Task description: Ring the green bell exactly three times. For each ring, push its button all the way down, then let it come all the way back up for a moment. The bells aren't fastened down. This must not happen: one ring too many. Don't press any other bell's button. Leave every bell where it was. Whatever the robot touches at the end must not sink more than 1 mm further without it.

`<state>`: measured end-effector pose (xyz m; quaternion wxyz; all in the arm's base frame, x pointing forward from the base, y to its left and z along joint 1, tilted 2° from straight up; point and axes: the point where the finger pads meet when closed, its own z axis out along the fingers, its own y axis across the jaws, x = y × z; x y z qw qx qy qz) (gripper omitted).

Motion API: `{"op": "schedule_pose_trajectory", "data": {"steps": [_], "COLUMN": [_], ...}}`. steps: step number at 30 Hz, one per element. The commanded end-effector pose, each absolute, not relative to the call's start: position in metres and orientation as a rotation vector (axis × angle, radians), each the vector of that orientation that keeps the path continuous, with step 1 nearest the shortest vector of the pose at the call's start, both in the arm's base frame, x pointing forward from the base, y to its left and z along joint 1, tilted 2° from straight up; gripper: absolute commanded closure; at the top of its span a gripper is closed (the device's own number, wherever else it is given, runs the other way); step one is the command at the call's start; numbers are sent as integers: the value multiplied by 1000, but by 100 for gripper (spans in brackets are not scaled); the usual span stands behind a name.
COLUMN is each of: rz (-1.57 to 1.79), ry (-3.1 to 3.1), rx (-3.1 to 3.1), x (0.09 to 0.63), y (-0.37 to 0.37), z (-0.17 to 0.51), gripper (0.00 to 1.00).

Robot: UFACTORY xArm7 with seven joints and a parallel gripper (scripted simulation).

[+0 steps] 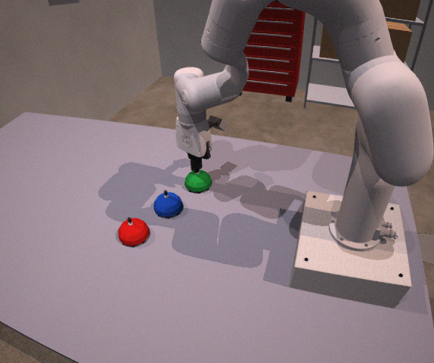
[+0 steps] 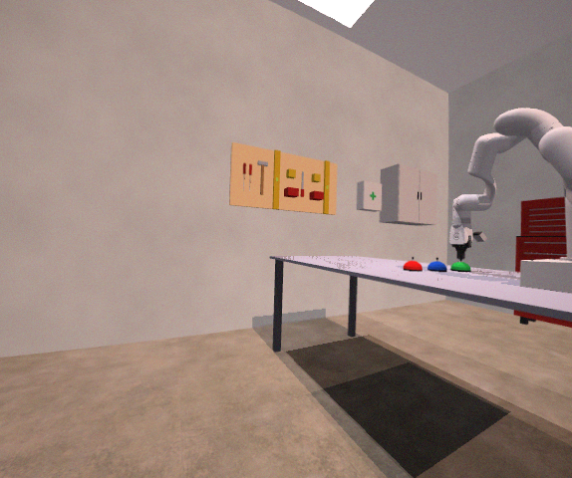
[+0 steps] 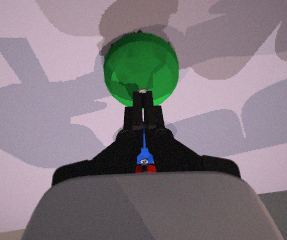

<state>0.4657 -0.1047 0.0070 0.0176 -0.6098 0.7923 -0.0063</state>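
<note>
The green bell (image 1: 197, 181) sits on the grey table, at the end of a diagonal row of bells nearest the arm's base. It also shows in the side view (image 2: 459, 266) and fills the upper middle of the wrist view (image 3: 141, 68). My gripper (image 1: 196, 167) is shut and empty, pointing straight down. Its fingertips (image 3: 143, 95) rest on top of the green bell, right over its button. The button is hidden under the fingertips. In the side view the gripper (image 2: 460, 254) stands directly above the green dome.
A blue bell (image 1: 168, 204) and a red bell (image 1: 133, 231) stand in the same row to the left, each with its button sticking up. The arm's pale base block (image 1: 350, 249) sits on the table to the right.
</note>
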Motion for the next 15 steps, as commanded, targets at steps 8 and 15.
{"op": "schedule_pose_trajectory", "data": {"steps": [8, 15], "rz": [-23, -23], "ry": [2460, 2460], "rx": [-1892, -1892], "x": [466, 466], "y": [-105, -106], "z": [26, 42], "gripper": [100, 100]}}
